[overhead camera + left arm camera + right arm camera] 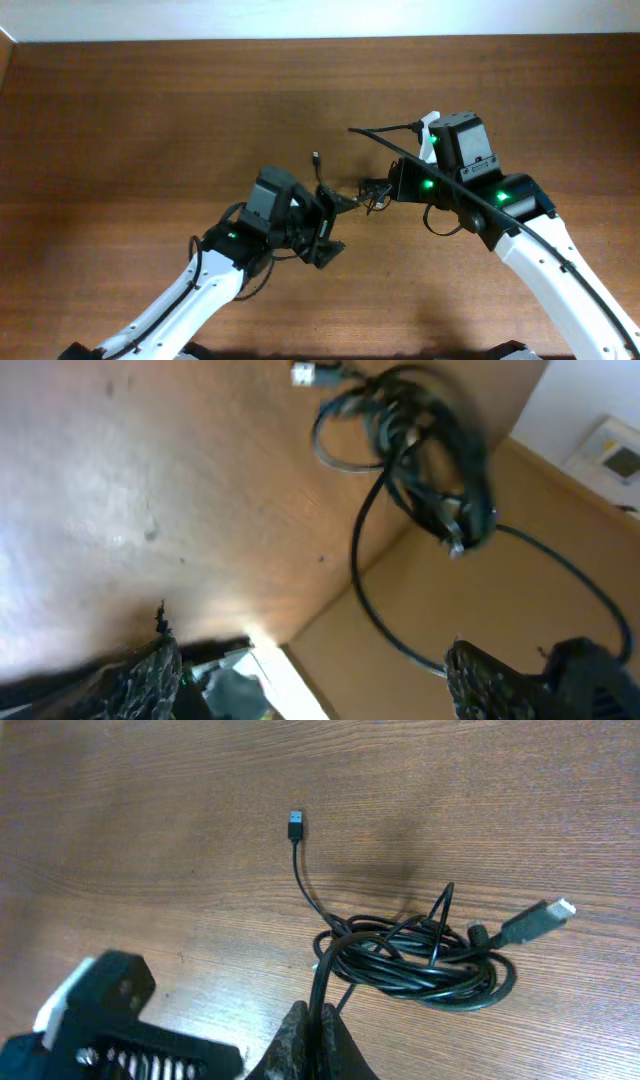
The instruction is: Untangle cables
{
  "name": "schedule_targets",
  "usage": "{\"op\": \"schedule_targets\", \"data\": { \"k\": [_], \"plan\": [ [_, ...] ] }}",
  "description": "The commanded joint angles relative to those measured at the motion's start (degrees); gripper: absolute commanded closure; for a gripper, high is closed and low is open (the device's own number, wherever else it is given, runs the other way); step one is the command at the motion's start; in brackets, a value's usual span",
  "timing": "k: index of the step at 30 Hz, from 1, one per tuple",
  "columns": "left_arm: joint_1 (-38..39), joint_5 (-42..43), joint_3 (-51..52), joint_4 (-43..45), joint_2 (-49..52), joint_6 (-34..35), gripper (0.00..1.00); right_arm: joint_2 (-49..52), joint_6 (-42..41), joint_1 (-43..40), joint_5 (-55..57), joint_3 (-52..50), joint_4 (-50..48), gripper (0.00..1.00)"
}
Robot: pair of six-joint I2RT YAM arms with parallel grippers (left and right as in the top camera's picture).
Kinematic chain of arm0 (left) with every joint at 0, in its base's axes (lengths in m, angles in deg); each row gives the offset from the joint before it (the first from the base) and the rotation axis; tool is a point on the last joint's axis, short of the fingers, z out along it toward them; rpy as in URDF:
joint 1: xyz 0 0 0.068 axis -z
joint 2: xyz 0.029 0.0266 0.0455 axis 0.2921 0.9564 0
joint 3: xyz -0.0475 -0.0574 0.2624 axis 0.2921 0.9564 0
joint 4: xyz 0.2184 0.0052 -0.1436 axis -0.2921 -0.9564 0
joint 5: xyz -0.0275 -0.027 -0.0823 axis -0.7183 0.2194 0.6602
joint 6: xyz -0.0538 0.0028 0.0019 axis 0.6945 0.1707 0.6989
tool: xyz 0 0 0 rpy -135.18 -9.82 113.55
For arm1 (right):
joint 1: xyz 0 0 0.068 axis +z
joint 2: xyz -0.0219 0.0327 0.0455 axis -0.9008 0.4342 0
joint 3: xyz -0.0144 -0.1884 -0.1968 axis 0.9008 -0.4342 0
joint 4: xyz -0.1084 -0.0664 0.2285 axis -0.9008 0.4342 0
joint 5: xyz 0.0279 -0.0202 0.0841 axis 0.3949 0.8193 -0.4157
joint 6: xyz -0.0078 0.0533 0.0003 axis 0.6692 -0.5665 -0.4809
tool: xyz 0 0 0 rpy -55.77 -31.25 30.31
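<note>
Centre of brown wooden table (150, 120): my right gripper (318, 1035) pinches one strand of the thin black plug-ended cables (400, 970); left gripper (320, 660) gapes wide, holding nothing; they sit knotted together w/ two plugs (295, 823) loose; I judge untangling barely begun, nrly all separating left.

A robotics lab or test bench is suggested. A plain wooden table (150, 120) is set against a pale wall (300, 18). Two white robot arms, the left arm (190, 295) and the right arm (560, 260), are seen reaching in over it, and green status lights (428, 185) are lit on them. Thin black cables (400, 972) are laid between them as a work piece. A small white wall panel (612, 452) is seen in the left wrist view.
</note>
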Motion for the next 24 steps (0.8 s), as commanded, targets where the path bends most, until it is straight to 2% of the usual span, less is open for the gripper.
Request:
{"op": "schedule_targets", "data": {
  "k": [1, 4, 5, 9, 17, 18, 19, 20, 21, 23, 24],
  "plan": [
    [3.30, -4.00, -0.11, 0.42, 2.93, 11.56, 0.20, -0.13, -0.46, -0.35, 0.66, 1.16, -0.28, 0.96],
    [4.68, -3.96, -0.11, 14.08, 8.94, 13.00, 0.36, -0.13, -0.44, -0.35, 0.66, 1.16, 0.96, 0.96],
    [5.11, -4.00, -0.09, 17.07, 10.84, 13.64, 0.38, -0.13, -0.44, -0.35, 0.66, 1.16, 1.22, 0.96],
    [5.22, -3.93, -0.11, 20.44, 16.81, 17.25, 0.54, -0.13, -0.42, -0.35, 0.66, 1.16, 2.51, 0.96],
    [5.18, -3.98, -0.11, 22.73, 16.98, 17.25, 0.58, -0.13, -0.42, -0.35, 0.66, 1.16, 2.62, 0.96],
    [5.18, -3.98, -0.11, 22.75, 16.98, 17.25, 0.60, -0.13, -0.42, -0.37, 0.66, 1.16, 2.67, 0.96],
    [5.18, -4.28, -0.11, 22.73, 16.98, 17.25, 0.69, -0.13, -0.44, -0.35, 0.61, 1.14, 2.67, 0.96],
    [5.18, -5.03, -0.11, 22.93, 16.98, 17.25, 0.82, -0.13, -0.42, -0.35, 0.44, 1.16, 2.69, 0.96],
    [5.18, -5.49, -0.11, 23.78, 16.98, 17.25, 0.84, -0.13, -0.44, -0.35, 0.46, 1.16, 2.86, 0.96],
    [5.18, -5.55, -0.11, 26.60, 16.98, 17.25, 0.75, -0.13, -0.44, -0.35, 0.46, 1.16, 3.10, 0.96],
    [5.20, -5.66, -0.11, 26.97, 16.98, 17.25, 0.75, -0.13, -0.44, -0.35, 0.46, 1.16, 3.10, 0.96]
  ]
}}
